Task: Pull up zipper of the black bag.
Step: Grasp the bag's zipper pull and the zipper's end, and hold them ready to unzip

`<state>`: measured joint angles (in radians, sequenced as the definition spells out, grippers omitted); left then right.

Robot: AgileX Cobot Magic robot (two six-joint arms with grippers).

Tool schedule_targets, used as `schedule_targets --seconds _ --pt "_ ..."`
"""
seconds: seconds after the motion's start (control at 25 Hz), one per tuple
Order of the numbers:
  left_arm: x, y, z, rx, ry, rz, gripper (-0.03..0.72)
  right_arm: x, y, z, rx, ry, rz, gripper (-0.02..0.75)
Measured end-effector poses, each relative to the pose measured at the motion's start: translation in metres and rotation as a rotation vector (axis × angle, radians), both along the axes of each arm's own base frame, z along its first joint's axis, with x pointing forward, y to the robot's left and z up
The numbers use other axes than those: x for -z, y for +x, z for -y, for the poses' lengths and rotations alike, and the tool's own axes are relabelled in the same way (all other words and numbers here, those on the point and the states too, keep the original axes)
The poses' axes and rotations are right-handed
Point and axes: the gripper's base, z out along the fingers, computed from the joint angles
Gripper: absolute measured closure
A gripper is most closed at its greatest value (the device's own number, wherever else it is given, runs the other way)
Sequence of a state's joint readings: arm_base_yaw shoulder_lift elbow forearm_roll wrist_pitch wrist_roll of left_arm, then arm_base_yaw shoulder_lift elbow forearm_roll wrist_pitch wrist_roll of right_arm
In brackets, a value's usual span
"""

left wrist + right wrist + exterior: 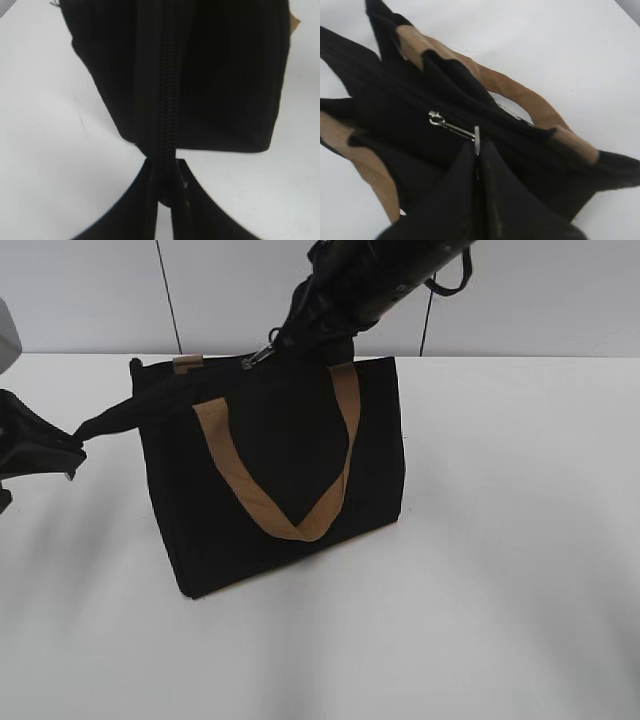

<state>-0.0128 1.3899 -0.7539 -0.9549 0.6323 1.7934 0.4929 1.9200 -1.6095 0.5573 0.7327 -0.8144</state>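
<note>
Right hand (pixel 477 150) pinches the zipper (pixel 451 127) pull, left hand (pixel 165 192) clamps the black bag (pixel 280 460) end tab; we risk either grip slipping.

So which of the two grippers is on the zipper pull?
The right gripper, at the bag's top, pinches the silver pull. The left gripper only clamps the black fabric tail at the bag's end, beside the bag.

We see lab-like test setup: bare white worktop (pixel 520 570), plain pale panelled wall (pixel 90 295), robot arm (pixel 380 275).
</note>
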Motion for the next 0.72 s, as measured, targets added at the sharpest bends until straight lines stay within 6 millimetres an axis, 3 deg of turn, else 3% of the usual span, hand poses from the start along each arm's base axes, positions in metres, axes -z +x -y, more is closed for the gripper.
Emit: schedule_targets --seconds 0.44,0.72 --pt "0.000 0.001 0.000 -0.005 0.002 0.004 0.657 -0.002 0.027 0.065 0.134 -0.015 -0.040 0.753" --pt "-0.001 0.001 0.000 -0.012 -0.011 0.005 0.657 -0.005 0.025 0.070 0.109 -0.022 -0.052 0.750"
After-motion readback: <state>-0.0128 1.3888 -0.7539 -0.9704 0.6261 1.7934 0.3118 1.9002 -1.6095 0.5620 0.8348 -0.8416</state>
